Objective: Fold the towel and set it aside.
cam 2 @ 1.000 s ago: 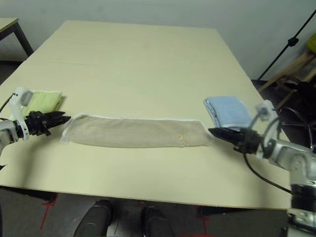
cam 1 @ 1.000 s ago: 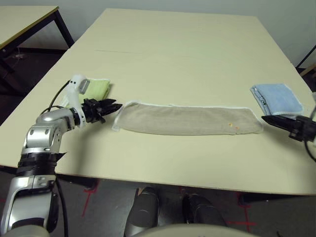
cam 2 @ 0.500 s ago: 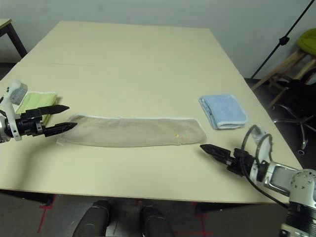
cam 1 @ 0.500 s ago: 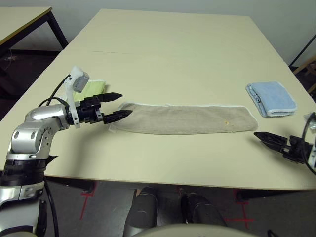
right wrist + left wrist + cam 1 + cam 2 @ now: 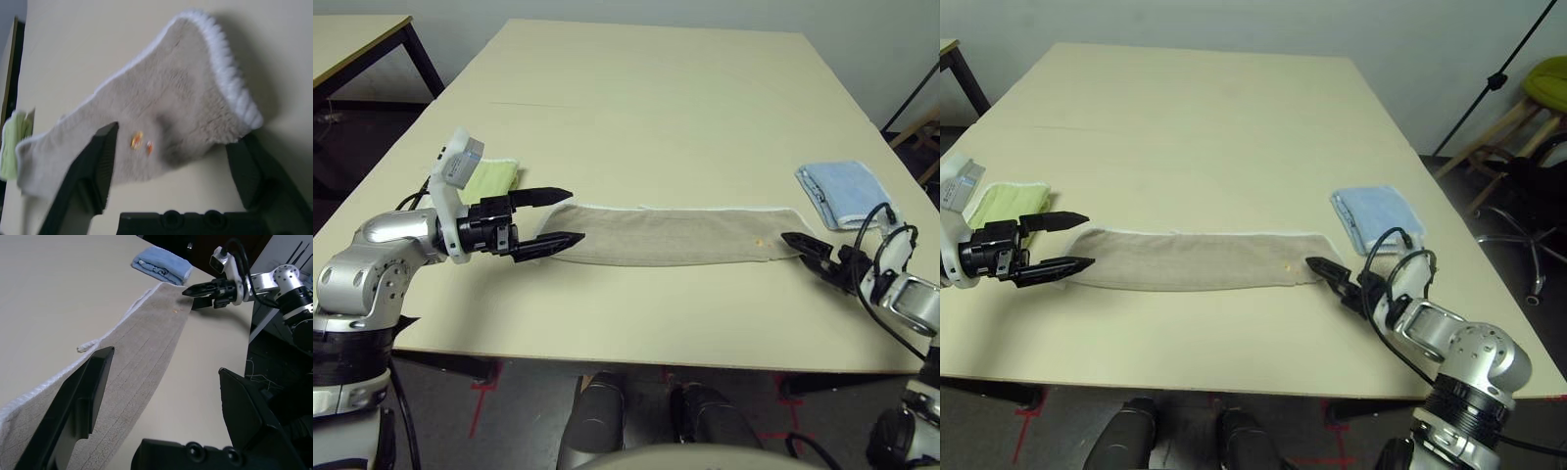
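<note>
Since the towel (image 5: pixel 671 235) lies as a long, limp strip across the desk (image 5: pixel 656 108) and will likely sag, each wide-open gripper, left (image 5: pixel 551 217) and right (image 5: pixel 795 244), poised at its end, should pinch the corded corners, nothing yet held.

The towel (image 5: pixel 671 235) lies flat on the desk (image 5: pixel 656 108) as a long strip running left to right, near the front edge. The left end effector (image 5: pixel 551 216) is at the strip's left end, the right end effector (image 5: pixel 800 245) at its right end. A folded cloth (image 5: pixel 491 180) lies behind the left end; another folded cloth (image 5: pixel 844 193) lies behind the right end.
</note>
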`<action>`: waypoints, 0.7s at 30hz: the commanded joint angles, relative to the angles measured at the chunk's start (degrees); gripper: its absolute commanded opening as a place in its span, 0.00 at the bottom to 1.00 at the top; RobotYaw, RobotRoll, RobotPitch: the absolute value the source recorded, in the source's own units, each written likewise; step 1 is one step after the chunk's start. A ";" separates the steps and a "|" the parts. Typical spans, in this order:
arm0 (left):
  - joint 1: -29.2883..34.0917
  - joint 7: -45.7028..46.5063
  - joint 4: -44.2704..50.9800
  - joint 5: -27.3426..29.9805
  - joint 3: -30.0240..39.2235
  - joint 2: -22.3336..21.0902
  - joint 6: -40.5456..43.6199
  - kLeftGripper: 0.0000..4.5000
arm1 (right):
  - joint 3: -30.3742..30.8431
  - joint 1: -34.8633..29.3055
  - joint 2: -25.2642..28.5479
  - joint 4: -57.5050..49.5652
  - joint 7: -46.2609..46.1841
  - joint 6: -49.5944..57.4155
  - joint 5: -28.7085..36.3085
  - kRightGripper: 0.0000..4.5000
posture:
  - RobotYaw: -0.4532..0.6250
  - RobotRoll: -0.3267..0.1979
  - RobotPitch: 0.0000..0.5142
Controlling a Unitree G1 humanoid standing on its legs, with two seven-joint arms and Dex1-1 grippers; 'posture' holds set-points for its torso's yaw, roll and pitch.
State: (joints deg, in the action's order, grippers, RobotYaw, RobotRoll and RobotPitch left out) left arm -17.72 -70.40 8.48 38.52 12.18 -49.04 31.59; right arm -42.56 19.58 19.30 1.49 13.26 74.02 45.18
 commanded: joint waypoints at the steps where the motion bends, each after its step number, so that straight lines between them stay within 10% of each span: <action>1: 0.65 -0.74 1.29 0.25 -1.09 0.06 -0.26 1.00 | -0.86 -0.88 -4.03 0.10 -4.27 -2.56 -0.31 0.61 | 0.63 0.62 0.27; 8: 1.26 -1.89 0.88 -0.46 -1.93 -0.45 -0.59 1.00 | -2.12 -3.27 -8.34 -5.32 -7.52 -8.81 1.87 0.04 | 0.63 0.62 0.28; 21: -0.57 -3.44 -1.96 -1.77 -4.04 -0.55 -1.22 1.00 | -2.78 -7.85 1.92 -12.08 -4.48 -12.63 6.40 0.02 | 0.59 0.62 0.29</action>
State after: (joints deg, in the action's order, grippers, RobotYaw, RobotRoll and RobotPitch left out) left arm -18.12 -73.29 7.04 37.72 8.78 -49.16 30.81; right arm -44.28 12.74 19.29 -8.85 7.70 61.88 50.74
